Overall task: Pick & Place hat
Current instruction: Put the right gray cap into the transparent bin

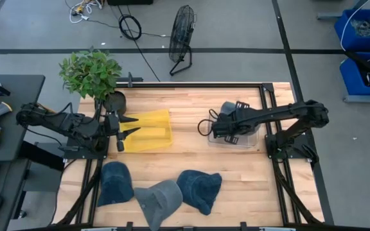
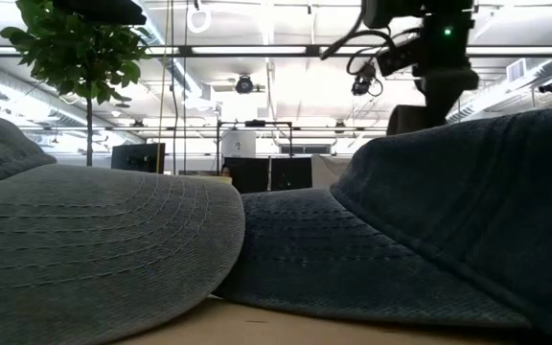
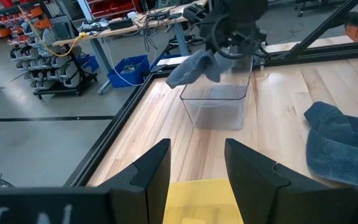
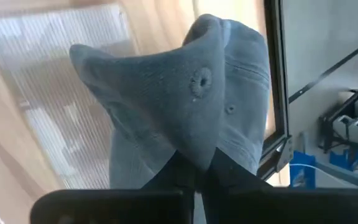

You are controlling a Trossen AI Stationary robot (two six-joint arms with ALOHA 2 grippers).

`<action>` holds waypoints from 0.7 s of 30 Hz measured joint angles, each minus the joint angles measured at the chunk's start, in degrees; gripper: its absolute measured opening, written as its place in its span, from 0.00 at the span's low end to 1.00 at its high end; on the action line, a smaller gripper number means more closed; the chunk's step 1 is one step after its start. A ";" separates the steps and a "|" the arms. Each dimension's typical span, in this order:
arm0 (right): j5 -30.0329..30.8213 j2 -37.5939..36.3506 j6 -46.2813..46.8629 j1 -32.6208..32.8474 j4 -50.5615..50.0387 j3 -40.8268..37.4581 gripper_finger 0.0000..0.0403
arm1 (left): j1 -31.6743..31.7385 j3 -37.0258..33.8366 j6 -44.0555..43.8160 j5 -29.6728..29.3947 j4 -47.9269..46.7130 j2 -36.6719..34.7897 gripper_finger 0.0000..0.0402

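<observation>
My right gripper point(image 1: 225, 128) hangs over a clear plastic bin point(image 1: 239, 136) at the table's right and is shut on a grey-blue hat point(image 3: 193, 67). The right wrist view fills with this hat point(image 4: 185, 106). Three more hats lie by the near edge: a blue one point(image 1: 114, 183), a grey one point(image 1: 159, 200) and a blue one point(image 1: 201, 189). The grey hat's brim overlaps the blue hat on its right. My left gripper point(image 1: 132, 126) is open above a yellow bin point(image 1: 149, 130) at the table's left; its fingers point(image 3: 151, 168) touch nothing. My right gripper pinches a fold of the hat's crown point(image 4: 197, 134) between its two fingers point(image 4: 185, 168), near a stitched eyelet. The hat is lifted clear and hangs just above the clear bin's rim point(image 3: 213, 93), its cloth bunched and slack.
A potted plant point(image 1: 92, 74) stands at the table's far left corner, beside the left arm. Bare wood lies between the two bins and the hats. A black frame point(image 1: 262, 102) edges the table. On the floor beyond are a fan point(image 1: 182, 35) and cables.
</observation>
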 joint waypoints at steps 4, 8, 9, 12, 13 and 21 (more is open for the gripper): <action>1.57 0.00 -0.59 1.36 -2.54 0.09 0.03 | 0.02 0.00 0.04 -0.02 0.02 -0.01 0.39; 5.38 0.00 0.22 1.44 -9.85 3.68 0.03 | 0.00 0.00 0.00 -0.11 0.04 -0.01 0.39; 6.01 0.00 0.56 1.43 -10.58 4.83 0.03 | 0.00 0.00 0.00 -0.13 0.04 0.01 0.39; 5.99 -0.81 -2.22 1.70 -9.56 8.62 0.03 | 0.00 0.00 -0.02 -0.12 0.07 -0.01 0.39; 6.14 -0.99 -2.58 1.97 -9.51 10.31 0.03 | 0.01 0.00 -0.02 -0.13 0.09 -0.01 0.39; 1.46 -0.96 -6.67 4.58 -9.94 22.67 0.03 | 0.02 0.02 -0.04 -0.13 0.37 -0.01 0.39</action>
